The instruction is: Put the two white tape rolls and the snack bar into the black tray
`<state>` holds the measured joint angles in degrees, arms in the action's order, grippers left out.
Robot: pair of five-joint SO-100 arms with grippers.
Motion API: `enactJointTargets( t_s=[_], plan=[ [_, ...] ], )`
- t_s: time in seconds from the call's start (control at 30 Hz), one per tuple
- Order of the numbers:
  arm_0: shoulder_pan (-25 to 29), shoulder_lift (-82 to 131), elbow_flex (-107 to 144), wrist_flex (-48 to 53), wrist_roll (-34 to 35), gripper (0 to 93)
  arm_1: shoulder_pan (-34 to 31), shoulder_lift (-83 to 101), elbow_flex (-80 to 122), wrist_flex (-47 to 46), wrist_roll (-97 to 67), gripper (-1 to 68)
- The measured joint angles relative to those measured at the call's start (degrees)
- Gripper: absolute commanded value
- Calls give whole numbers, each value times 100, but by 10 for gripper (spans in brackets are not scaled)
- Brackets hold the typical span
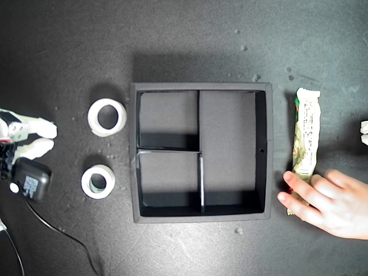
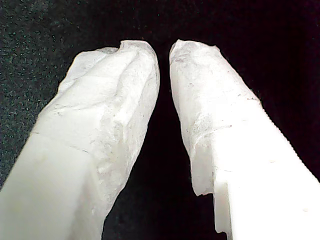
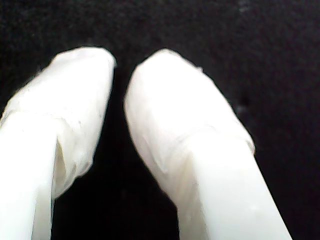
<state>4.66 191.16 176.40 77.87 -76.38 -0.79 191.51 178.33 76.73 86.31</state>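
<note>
Tray (image 1: 263, 150) empty; a hand (image 1: 336, 201) rests on the bar (image 1: 305, 141) near the worktop's exterior-view right edge; collision risked if reached for; both grippers' fingers (image 2: 131, 85) (image 3: 160, 95) slightly apart, nothing held.

Two white tape rolls are lying beside the black tray (image 1: 133, 172), the wider roll (image 1: 107, 117) and the smaller roll (image 1: 98, 181) both just off the wall bordering its two small compartments. One snack bar (image 1: 305, 141) is lying off the opposite wall, along the one long compartment, and one person's hand (image 1: 330, 202) is touching the bar's end.
</note>
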Motion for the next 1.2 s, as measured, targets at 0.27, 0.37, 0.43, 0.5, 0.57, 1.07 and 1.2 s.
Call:
enactJointTargets(
  t_s=[0.27, 0.37, 0.43, 0.5, 0.57, 1.07, 1.2],
  plan=[
    [0, 0, 0, 0, 0, 27, -88, 62, 0, -26, -1450, 18],
    [0, 0, 0, 0, 0, 27, -88, 62, 0, -44, -1600, 18],
    [0, 0, 0, 0, 0, 27, -88, 62, 0, -44, -1644, 18],
    [0, 0, 0, 0, 0, 27, -88, 62, 0, -44, -1652, 18],
    [0, 0, 0, 0, 0, 27, -88, 62, 0, -44, -1652, 18],
    [0, 0, 0, 0, 0, 27, -88, 62, 0, -44, -1661, 18],
    [0, 0, 0, 0, 0, 27, -88, 62, 0, -44, -1661, 18]
  ],
)
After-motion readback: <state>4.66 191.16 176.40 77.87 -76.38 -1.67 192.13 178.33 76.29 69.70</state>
